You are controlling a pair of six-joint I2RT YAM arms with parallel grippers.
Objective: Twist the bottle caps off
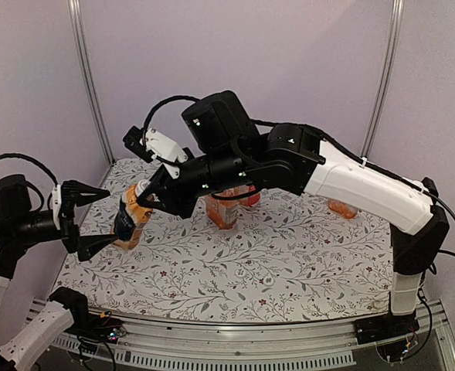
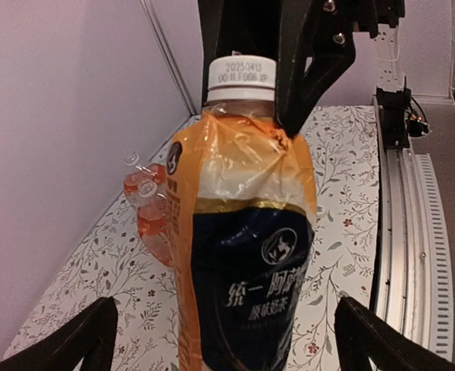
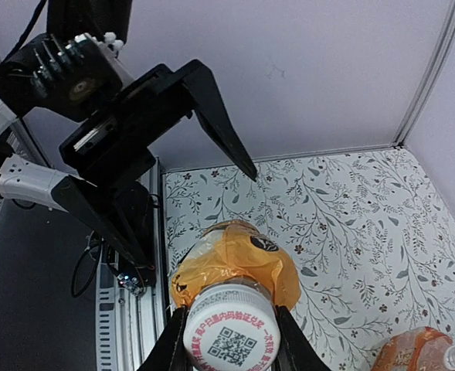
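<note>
The taller bottle (image 1: 132, 222) with the orange-and-black label is held tilted in the air above the left side of the table, its white cap (image 1: 142, 188) pointing up and to the right. My right gripper (image 1: 145, 193) is shut on that cap (image 3: 231, 338), one black finger pressed on each side. The same cap (image 2: 242, 77) shows at the top of the left wrist view, with a right finger (image 2: 308, 69) beside it. My left gripper (image 1: 108, 216) is open, its jaws standing wide on either side of the bottle's body (image 2: 242, 255) without touching it.
Two squat bottles (image 1: 223, 209) (image 1: 250, 197) of orange drink stand behind the right arm at mid-table, and another (image 1: 341, 207) stands at the far right. The floral mat (image 1: 273, 263) covers the table. The left wall is close beside the left arm.
</note>
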